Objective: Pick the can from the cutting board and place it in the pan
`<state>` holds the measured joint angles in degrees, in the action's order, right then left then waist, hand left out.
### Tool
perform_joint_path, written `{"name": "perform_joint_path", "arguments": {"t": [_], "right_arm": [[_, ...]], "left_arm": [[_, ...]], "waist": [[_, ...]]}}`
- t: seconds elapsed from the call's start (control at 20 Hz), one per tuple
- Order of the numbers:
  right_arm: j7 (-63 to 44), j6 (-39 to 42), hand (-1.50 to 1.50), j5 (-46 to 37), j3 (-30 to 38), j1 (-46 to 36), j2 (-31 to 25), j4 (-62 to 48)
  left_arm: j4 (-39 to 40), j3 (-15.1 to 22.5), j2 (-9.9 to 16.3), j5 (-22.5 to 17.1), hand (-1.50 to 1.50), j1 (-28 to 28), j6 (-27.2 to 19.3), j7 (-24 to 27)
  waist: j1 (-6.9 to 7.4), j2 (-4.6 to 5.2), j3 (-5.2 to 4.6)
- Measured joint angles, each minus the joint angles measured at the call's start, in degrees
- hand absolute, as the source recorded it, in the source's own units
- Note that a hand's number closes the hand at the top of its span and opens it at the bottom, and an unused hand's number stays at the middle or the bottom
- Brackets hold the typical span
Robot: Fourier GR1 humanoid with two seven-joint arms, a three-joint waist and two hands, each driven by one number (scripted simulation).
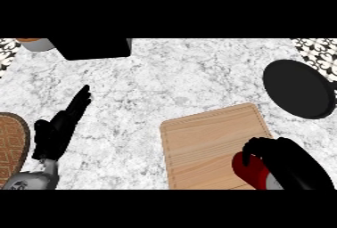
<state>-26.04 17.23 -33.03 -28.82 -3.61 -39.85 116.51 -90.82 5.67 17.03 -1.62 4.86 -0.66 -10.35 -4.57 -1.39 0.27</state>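
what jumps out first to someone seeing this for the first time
The right hand curled round a red can at the lower right, over the wooden cutting board. Next, the round black pan at the right edge, then the left hand resting open at the left.

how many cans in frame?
1. The red can is on the cutting board, near its lower right corner, with the right hand curled round it. That hand hides part of the board, so another could be hidden.
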Motion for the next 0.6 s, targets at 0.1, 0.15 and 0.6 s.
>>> {"name": "perform_joint_path", "arguments": {"t": [0.1,0.15,0.6], "right_arm": [[3.12,-4.9,1.5,-2.17,2.58,2.48,-1.68,4.33],[4.51,-7.33,1.5,-3.02,3.96,3.98,-2.28,6.45],[21.22,-25.27,1.5,0.13,20.72,24.09,-2.8,11.95]], "left_arm": [[0.29,-0.56,0.11,0.02,0.0,-0.16,-0.27,0.34],[0.09,-0.82,0.31,-0.33,0.0,-0.63,0.06,0.59],[-1.82,-0.07,-0.31,0.09,0.0,-0.13,0.74,0.01]], "waist": [[-0.58,-0.03,0.0],[-0.67,-0.07,0.0],[1.34,0.76,-0.1]]}}
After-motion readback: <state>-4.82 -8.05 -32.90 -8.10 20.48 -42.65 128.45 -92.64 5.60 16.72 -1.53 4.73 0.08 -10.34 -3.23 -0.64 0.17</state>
